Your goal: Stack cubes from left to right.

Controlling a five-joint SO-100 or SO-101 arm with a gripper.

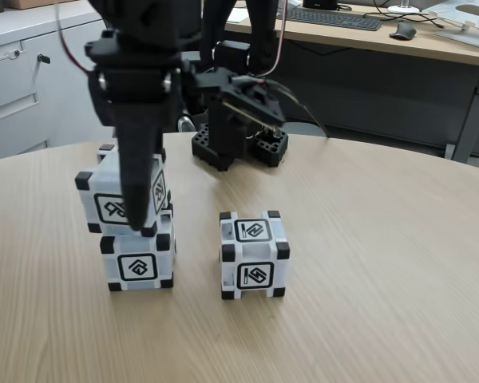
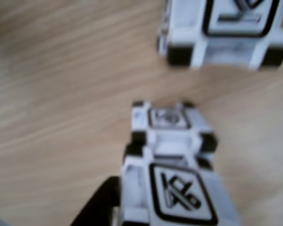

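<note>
Now we are holding our black two-finger gripper [image 1: 138, 227] at a white plastic cube with black corners [image 1: 121, 196], resting skewed atop a second like cube [image 1: 138, 259]; the third cube [image 1: 254, 254] is sitting apart on the round wooden table [image 1: 383, 263].

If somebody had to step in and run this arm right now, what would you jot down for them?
Gripper: down over the left stack in the fixed view, a finger in front of the upper cube; whether it grips or has let go cannot be told.
Upper cube: sits on the lower cube, shifted a bit left and back, not squarely lined up.
Third cube: alone on the table, to the right of the stack, apart from it.
Done: two cubes stacked.
Left: check the top cube sits steady, then lift the third cube onto the stack.
</note>
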